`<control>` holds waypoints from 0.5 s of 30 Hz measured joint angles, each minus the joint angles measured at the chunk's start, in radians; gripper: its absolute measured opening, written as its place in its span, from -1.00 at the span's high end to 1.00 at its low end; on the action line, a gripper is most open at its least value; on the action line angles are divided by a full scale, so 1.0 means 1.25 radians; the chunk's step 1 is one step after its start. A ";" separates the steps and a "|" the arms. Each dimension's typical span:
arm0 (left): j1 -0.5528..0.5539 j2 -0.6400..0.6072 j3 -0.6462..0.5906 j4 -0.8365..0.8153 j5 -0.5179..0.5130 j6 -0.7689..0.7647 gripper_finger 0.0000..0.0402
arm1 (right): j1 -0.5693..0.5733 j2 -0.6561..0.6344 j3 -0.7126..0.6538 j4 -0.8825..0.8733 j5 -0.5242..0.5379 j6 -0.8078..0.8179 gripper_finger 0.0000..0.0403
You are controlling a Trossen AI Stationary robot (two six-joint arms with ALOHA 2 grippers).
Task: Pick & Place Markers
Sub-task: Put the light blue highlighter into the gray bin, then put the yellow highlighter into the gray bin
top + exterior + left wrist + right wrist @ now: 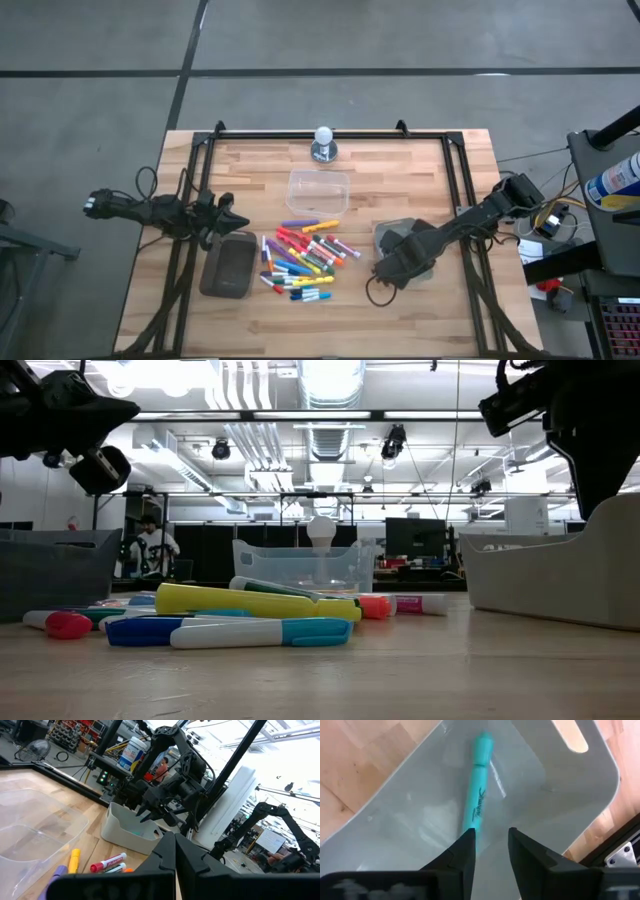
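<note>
The markers [300,262] lie in a loose, mixed-colour pile on the wooden table, in the middle toward the near edge; the low view shows them close up [250,615]. One teal marker [477,785] lies flat on the floor of the pale grey tub [560,795]. My right gripper [492,850] hangs open just above that tub [395,232], holding nothing, with the teal marker's near end below one finger. My left gripper [175,851] is shut and empty, and hovers by the table's left side [230,215], just beyond the dark grey tray [228,265].
A clear plastic tub [318,190] stands beyond the pile, and a white bulb on a round base [323,145] stands near the far edge. Black frame rails [455,200] run along the left, right and far sides of the table. Bare wood lies along the near edge.
</note>
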 joint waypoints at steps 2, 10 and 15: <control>0.000 0.000 0.000 0.000 0.000 0.000 1.00 | 0.000 0.000 0.000 -0.001 0.002 0.002 0.36; 0.000 0.000 0.000 0.000 0.000 -0.001 1.00 | 0.000 0.000 -0.001 -0.013 0.003 -0.009 0.16; 0.000 0.000 0.000 0.000 0.000 0.002 1.00 | 0.000 -0.002 0.018 -0.051 0.001 -0.025 0.15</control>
